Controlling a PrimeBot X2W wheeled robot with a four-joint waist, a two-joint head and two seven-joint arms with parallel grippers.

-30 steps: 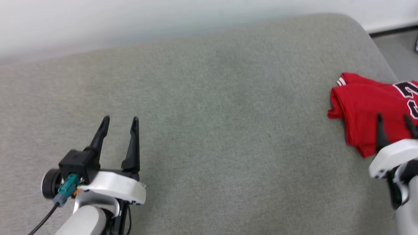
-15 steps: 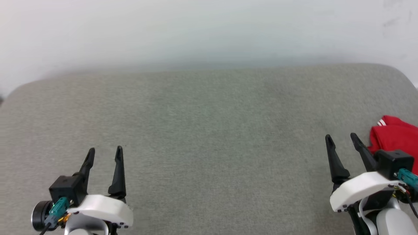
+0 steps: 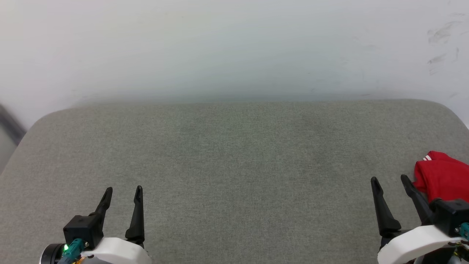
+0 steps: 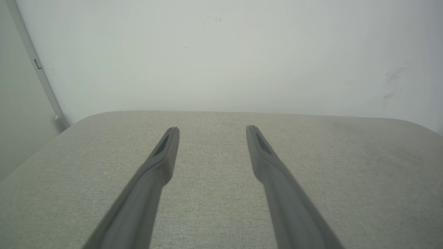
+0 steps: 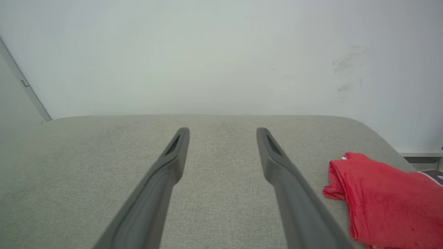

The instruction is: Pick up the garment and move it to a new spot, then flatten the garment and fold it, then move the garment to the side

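Since a second ago the head camera has swung and lifted, so the wall [image 3: 234,47] takes the upper frame and the garment [image 3: 441,179] now sits at the right edge, partly cut off. It lies as a red bundle on the grey padded surface [image 3: 234,165], near that surface's right rounded corner. Both the left pincer [image 3: 123,190] at lower left and the right pincer [image 3: 389,179] at lower right have their fingers apart and hold nothing. I judge the cloth already folded and set aside. The right pincer's outer finger is well above the height of the fold, so a level sideways swing would pass over it and not undo the fold or push it off the edge
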